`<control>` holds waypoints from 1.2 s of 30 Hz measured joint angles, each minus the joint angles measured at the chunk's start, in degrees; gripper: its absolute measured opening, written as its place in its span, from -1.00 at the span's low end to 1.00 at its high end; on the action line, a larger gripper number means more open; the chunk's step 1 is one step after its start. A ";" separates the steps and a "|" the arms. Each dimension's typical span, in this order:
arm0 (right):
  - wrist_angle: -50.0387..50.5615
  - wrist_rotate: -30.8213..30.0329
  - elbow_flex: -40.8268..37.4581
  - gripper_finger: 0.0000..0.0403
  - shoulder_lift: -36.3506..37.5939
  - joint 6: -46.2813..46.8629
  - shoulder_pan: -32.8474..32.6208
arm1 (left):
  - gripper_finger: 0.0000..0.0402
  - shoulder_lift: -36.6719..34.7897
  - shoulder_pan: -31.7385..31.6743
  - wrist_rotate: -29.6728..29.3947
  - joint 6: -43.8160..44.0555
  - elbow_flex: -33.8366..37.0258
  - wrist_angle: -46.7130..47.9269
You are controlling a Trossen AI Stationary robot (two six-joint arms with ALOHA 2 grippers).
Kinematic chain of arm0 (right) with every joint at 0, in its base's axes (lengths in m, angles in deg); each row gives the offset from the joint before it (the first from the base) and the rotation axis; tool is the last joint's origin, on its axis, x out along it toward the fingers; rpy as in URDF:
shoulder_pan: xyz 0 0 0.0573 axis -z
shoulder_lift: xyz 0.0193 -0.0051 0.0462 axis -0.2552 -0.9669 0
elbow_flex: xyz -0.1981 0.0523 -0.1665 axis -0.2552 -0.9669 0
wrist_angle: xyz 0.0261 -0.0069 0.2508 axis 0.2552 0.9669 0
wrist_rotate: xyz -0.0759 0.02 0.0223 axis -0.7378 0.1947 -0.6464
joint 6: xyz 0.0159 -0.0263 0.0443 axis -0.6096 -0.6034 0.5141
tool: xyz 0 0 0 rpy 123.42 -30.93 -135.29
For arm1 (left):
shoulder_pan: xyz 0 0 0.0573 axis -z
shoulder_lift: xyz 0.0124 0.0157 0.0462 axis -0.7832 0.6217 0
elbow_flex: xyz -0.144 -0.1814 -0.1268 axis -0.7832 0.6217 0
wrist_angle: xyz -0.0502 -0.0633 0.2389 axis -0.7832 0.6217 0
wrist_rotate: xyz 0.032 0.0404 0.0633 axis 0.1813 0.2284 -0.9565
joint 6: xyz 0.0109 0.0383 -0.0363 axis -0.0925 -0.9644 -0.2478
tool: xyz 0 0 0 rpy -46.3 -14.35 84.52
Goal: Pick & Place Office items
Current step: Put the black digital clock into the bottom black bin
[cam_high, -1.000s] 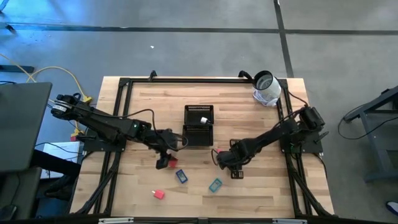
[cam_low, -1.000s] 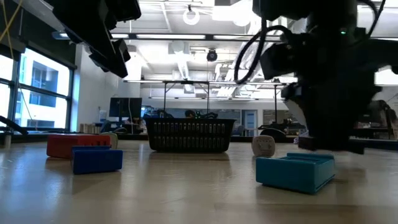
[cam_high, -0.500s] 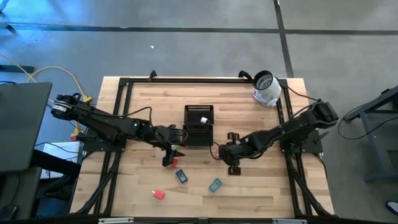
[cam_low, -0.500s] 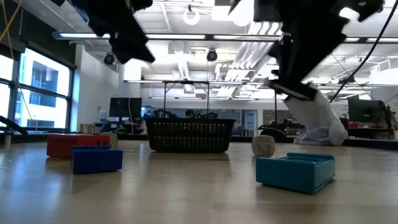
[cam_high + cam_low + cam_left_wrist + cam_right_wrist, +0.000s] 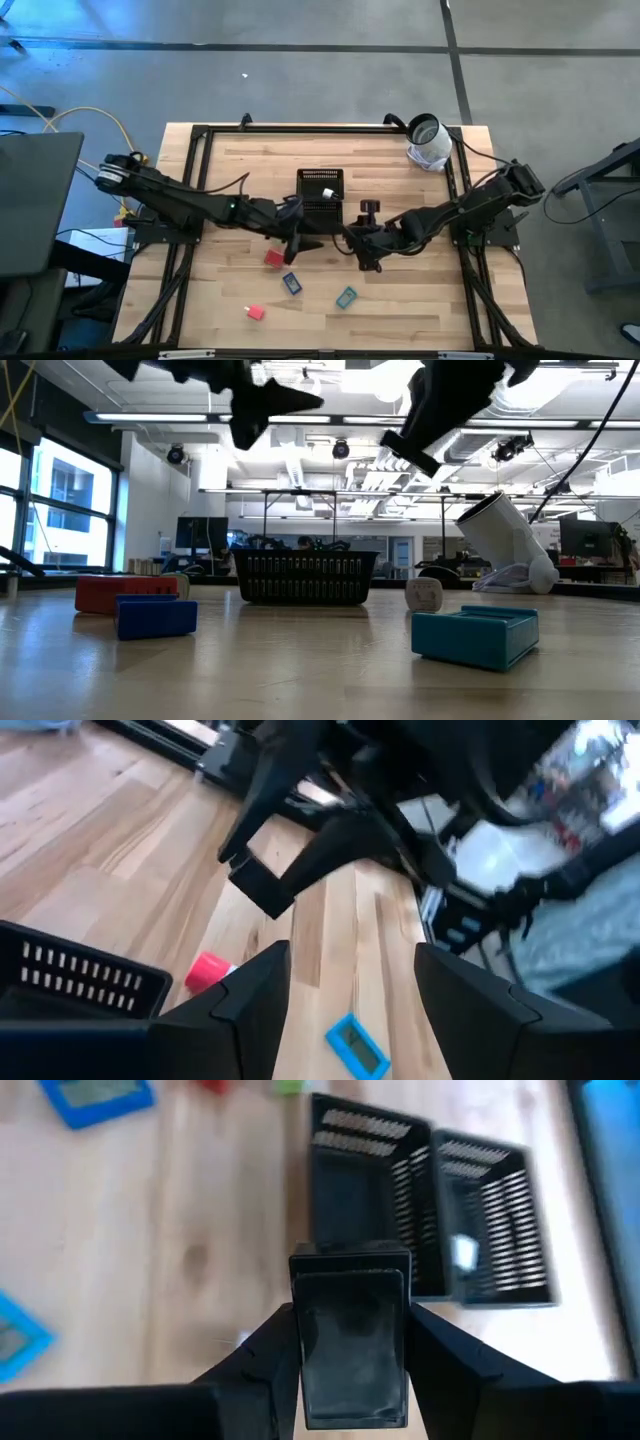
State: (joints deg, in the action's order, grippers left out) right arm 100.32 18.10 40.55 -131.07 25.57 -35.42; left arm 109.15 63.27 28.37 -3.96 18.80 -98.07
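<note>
While the red block (image 5: 273, 258) is lying bare on the table where the left claw (image 5: 300, 240) was hovering a moment ago, that claw is now hanging higher and closer to the front of the black tray (image 5: 300, 200). Its fingers are spread with nothing between them, so the red block is looking like a pick not yet made. The right claw (image 5: 350, 1330) is the one doing the work. It has been rising from the boards and swinging toward the tray, and it is now hanging in the air just beside the tray's near compartment. It is pinching a black block (image 5: 350, 1355) partway between wide and tight, one finger on each side face. That block is now clear of the table, and a handover to the left claw is probably coming next. A small white piece (image 5: 327, 192) is already sitting in the far compartment. The blue block (image 5: 291, 283), the teal block (image 5: 346, 297) and a small red piece (image 5: 255, 312) are still waiting on the table nearer the front edge, so most of the sorting is remaining.
</note>
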 joint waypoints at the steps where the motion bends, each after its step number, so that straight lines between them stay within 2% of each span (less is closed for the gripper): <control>1: 0.16 -1.08 0.31 -0.33 0.00 -0.59 -0.04 | 0.04 0.64 -0.54 0.02 1.29 0.00 -0.95; 11: -0.88 -5.09 0.82 -0.33 0.02 -3.12 -0.38 | 0.04 3.85 -4.34 0.27 8.67 0.04 -7.55; 31: -7.43 -5.44 0.77 -0.33 0.00 -9.75 1.69 | 0.04 3.84 -5.08 -0.02 10.34 0.02 -7.99; 36: -9.02 -5.30 0.83 -0.33 0.00 -11.01 1.67 | 0.04 5.75 -5.08 -1.18 11.33 0.02 -8.61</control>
State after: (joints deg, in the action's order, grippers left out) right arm 91.30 12.80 41.38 -131.07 14.56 -33.75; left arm 114.90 58.19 27.19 7.37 18.82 -106.68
